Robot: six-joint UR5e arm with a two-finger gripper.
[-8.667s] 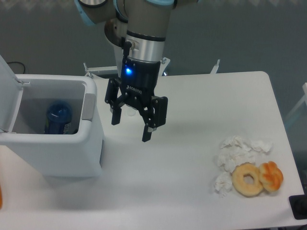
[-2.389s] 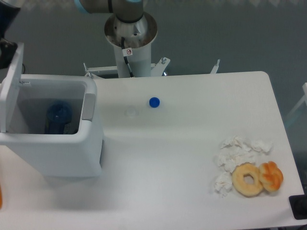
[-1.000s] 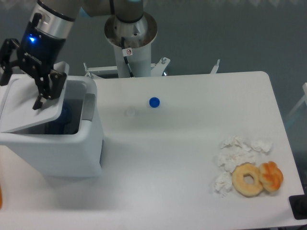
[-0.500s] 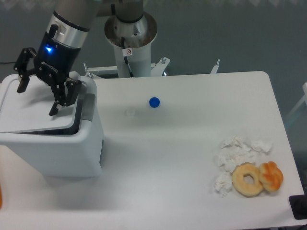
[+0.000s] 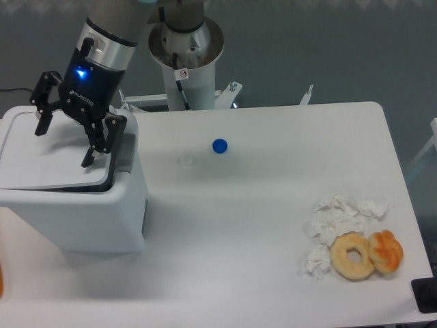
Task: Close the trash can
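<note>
The white trash can (image 5: 82,219) stands at the table's left edge. Its flat lid (image 5: 41,160) lies almost down over the opening, with only a thin dark gap left along the front edge. A grey latch tab (image 5: 127,147) sits on the right rim. My gripper (image 5: 65,147) hangs over the lid with its black fingers (image 5: 91,156) spread wide, open and holding nothing. One fingertip is at the lid's right side, the other near its back left.
A blue bottle cap (image 5: 219,145) and a clear cap (image 5: 185,160) lie mid-table. Crumpled white tissues (image 5: 338,222) and two doughnuts (image 5: 365,254) sit at the front right. The arm's base column (image 5: 186,51) rises behind the table.
The lid has swung from upright down to nearly flat as my gripper came over from the left. In the last half second the gripper shifted slightly right and the lid dropped further.
</note>
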